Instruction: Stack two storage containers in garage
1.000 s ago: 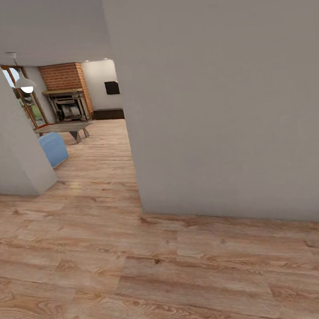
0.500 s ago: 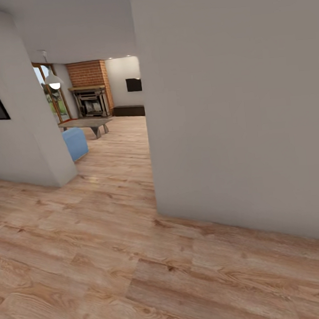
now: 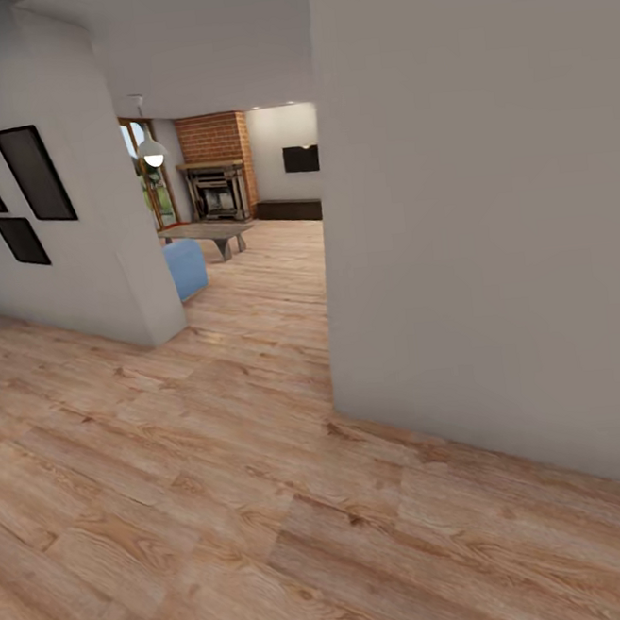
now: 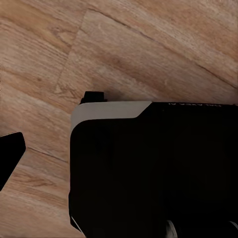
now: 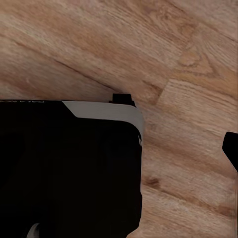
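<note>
The two storage containers are out of view. Through a gap between two walls I look into the living room (image 3: 243,203), with its red brick fireplace (image 3: 216,167), black wall TV (image 3: 301,158) and blue sofa (image 3: 185,267). The garage and its floor are out of view. In the left wrist view my left gripper (image 4: 119,163) hangs over light wood planks, with one dark fingertip (image 4: 9,156) far out at the frame's edge. My right gripper (image 5: 119,153) hangs the same way, its fingertip (image 5: 232,148) at the opposite edge. Both are empty and open.
A big grey wall (image 3: 492,235) stands close on the right, its corner at the opening. On the left a wall (image 3: 106,254) carries black picture frames (image 3: 32,176). A low table (image 3: 210,232), a pendant lamp (image 3: 153,154) and glass doors (image 3: 150,178) lie beyond. My black base (image 4: 158,168) shows below both wrists.
The whole head view has shifted: the living room opening now sits further right, and the left wall with its picture frames has come into sight. That is camera motion.
</note>
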